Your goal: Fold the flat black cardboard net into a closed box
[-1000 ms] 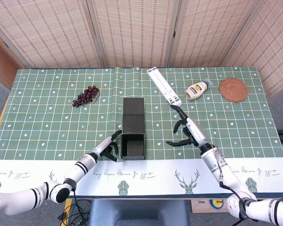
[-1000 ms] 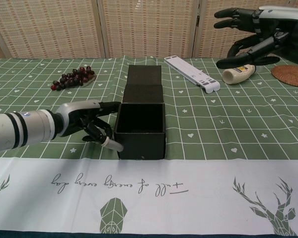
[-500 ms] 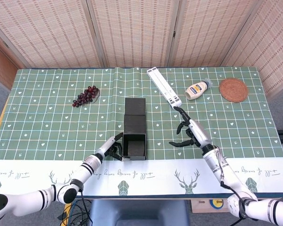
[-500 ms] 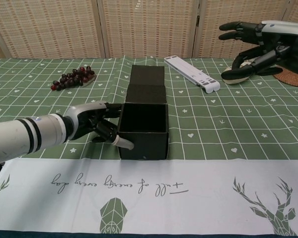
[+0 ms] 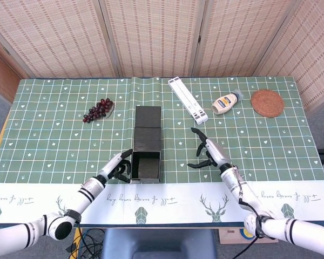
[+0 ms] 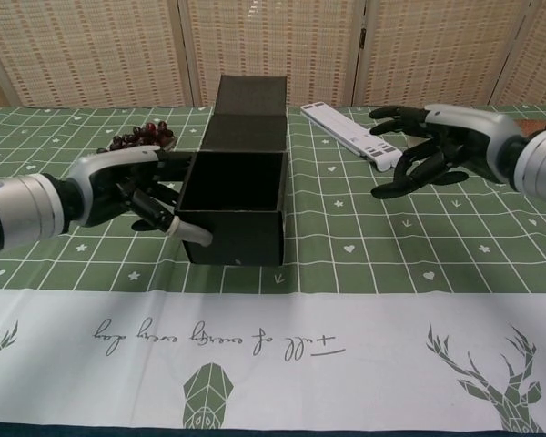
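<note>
I see the box (image 5: 146, 165) near the front, its lid flap (image 5: 148, 127) behind it, my left hand (image 5: 117, 168) against its left side, my right hand (image 5: 208, 153) well right, grapes (image 5: 98, 109) back left.

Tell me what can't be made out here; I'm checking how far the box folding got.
- Left hand contact with the black box: chest view, the box wall and curled fingers hide it.
- Box floor: both views, too dark inside.
- Label on the squeeze bottle: head view, too small.
- Right hand height above the table: unclear in either view.
</note>
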`<state>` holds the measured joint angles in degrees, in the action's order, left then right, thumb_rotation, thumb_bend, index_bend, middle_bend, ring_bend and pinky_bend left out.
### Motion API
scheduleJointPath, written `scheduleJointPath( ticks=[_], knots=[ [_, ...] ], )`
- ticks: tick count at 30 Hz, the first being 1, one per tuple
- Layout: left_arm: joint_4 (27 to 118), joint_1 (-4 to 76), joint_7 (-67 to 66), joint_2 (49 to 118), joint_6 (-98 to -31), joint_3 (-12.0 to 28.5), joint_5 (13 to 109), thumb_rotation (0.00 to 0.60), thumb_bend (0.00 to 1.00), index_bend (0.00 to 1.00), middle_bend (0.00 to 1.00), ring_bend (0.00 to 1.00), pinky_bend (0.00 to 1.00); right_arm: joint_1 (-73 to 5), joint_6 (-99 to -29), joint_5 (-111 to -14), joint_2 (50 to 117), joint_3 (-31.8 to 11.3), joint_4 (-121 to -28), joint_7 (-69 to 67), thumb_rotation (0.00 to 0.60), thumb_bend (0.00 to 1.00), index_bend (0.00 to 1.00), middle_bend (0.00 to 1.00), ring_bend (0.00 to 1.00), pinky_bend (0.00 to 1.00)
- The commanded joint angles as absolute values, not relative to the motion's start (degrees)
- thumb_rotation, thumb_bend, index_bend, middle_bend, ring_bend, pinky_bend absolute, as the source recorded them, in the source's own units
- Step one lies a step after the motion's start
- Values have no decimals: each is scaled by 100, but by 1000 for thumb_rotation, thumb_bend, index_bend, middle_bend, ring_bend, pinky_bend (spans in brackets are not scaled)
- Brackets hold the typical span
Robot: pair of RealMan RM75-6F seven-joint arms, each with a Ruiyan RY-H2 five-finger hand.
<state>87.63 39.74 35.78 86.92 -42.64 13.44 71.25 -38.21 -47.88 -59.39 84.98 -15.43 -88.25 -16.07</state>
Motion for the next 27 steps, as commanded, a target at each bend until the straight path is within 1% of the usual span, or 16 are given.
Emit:
scheduleJointPath(
  ticks=[1,9,12,17,22,27],
  knots=[
    [9145,3815,3670,8411,-4479,1246,7458,600,91,296,323,639,891,-4060,-4658,-5675,8864,-1637,-8501,-1399,600,34,0,52,551,994],
    [9566,3867,3701,8127,-4453,1078,7830,600,91,287,323,633,891,-4513,-4789,-5554,9681,-2056,-8000,-1287,600,39,0,61,565,993],
    [9599,3924,3656,8137,-4415,1034,7869,600,91,285,323,629,891,-4697,-4805,-5491,9960,-2233,-7869,-1286,600,39,0,64,567,992],
    [9562,4017,3582,8233,-4348,986,7836,600,91,282,323,628,891,-4950,-5079,-5504,10410,-2558,-7581,-1297,600,40,0,80,576,992],
    [9520,4110,3451,8283,-4256,926,7813,600,91,280,323,626,891,-5033,-5282,-5650,10531,-2757,-7635,-1415,600,32,0,103,584,992],
    [9375,4180,3295,8371,-4184,926,7609,600,91,274,323,622,891,-4945,-5395,-5855,10384,-2792,-8010,-1560,600,18,0,124,584,992]
  ],
)
